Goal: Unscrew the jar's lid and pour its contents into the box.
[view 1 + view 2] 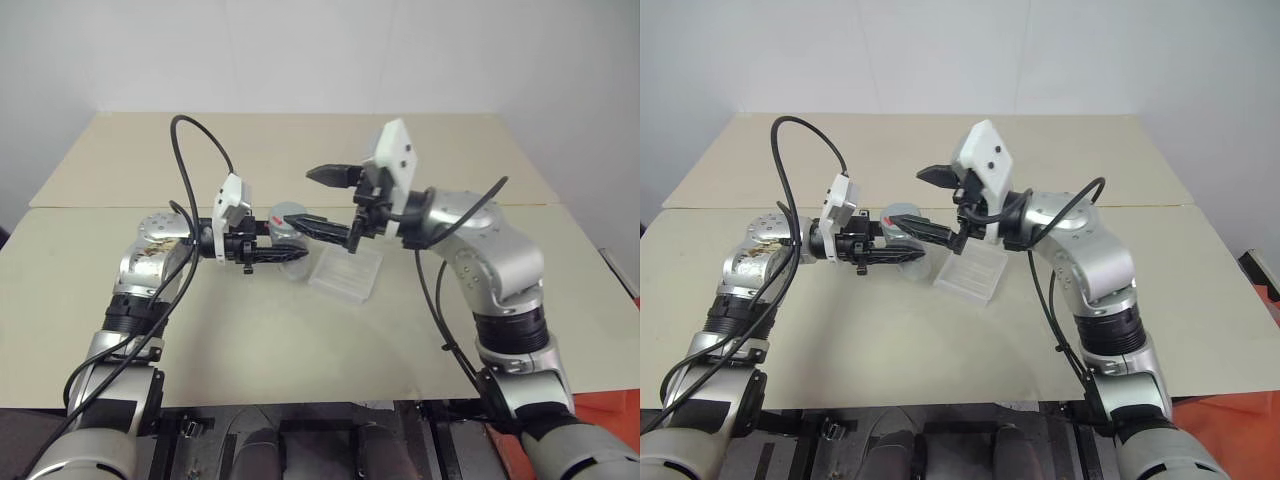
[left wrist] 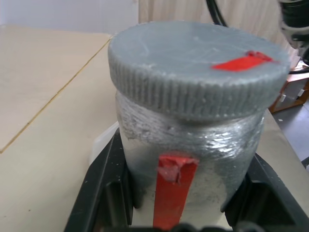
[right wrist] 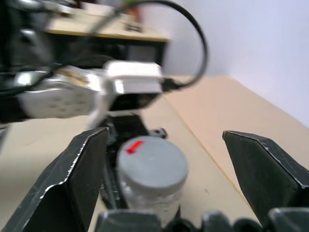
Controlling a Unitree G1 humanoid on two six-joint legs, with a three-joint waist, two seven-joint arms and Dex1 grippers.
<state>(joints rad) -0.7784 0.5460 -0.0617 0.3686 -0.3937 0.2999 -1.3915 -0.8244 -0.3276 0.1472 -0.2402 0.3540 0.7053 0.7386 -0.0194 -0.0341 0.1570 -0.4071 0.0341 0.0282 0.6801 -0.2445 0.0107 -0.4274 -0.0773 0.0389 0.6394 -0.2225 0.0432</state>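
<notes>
- While the left tool (image 1: 262,252) gripped the small clear cylindrical jar (image 2: 190,159) with its red label strip, the jar stood upright well above the pale beige counter (image 1: 250,340) — apparently so that its neck faced up for unscrewing.
- Its two black fingers (image 2: 104,188) were closed hard against opposite sides of the jar's body, below the cap.
- The round flat grey ribbed screw lid (image 3: 152,166), marked with a red patch, looked still seated on the jar.
- The right tool (image 1: 322,198) had its jaws spread wide and held nothing — one finger above the lid, one beside it, touching neither as far as I could tell.
- The small shallow clear plastic box (image 1: 347,273) lay on the counter just beside the jar, probably ready for the pour.
</notes>
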